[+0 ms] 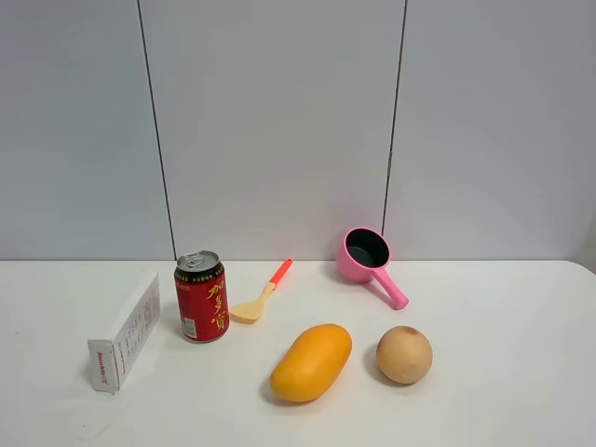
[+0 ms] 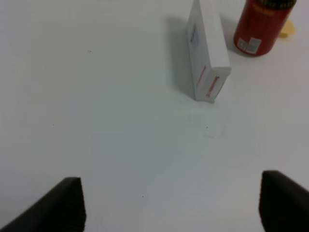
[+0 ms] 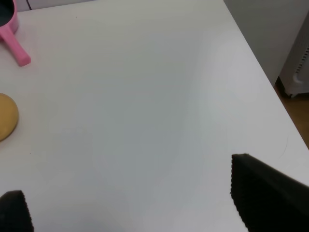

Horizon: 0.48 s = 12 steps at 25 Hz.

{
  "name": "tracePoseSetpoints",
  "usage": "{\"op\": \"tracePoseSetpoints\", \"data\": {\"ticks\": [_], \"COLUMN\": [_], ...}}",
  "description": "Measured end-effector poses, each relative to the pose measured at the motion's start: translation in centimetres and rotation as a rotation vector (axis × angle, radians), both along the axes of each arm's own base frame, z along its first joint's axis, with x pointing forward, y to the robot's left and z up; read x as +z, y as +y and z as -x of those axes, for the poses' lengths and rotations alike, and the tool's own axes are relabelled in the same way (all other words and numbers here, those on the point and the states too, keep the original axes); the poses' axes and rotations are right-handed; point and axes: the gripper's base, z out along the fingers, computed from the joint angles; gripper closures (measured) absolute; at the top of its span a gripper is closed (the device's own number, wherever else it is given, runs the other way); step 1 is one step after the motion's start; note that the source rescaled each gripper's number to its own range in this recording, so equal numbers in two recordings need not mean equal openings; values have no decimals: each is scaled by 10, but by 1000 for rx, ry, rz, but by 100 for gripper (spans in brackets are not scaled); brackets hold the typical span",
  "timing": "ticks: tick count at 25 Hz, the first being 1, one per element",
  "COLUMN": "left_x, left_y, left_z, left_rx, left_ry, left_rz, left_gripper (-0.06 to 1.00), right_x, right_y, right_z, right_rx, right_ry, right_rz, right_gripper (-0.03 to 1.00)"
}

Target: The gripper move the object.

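left gripper (image 2: 171, 205) is wide open, white box (image 2: 206, 53) sits ahead and off to one side, long axis pointing away; right gripper's far off

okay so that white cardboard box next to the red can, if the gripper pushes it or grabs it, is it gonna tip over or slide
The white rectangular cardboard box stands on a narrow long edge, so a sideways push would probably topple it rather than slide it. It looks like thin card, so likely light and somewhat crushable under a hard squeeze. The red drink can stands close beside it, so tipping that way might knock the can.
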Motion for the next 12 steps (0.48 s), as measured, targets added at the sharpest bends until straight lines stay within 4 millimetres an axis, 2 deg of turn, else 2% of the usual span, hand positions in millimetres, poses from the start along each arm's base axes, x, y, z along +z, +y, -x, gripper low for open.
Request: {"op": "tracePoseSetpoints", "data": {"ticks": [12], "left_x": [0], "left_y": [0], "left_z": [0], "left_rx": [0], "left_ry": [0], "left_rz": [0], "left_gripper": [-6], "right_x": [0], "right_y": [0], "right_z": [0], "right_rx": [0], "right_ry": [0], "right_rz": [0], "right_gripper": [19]}}
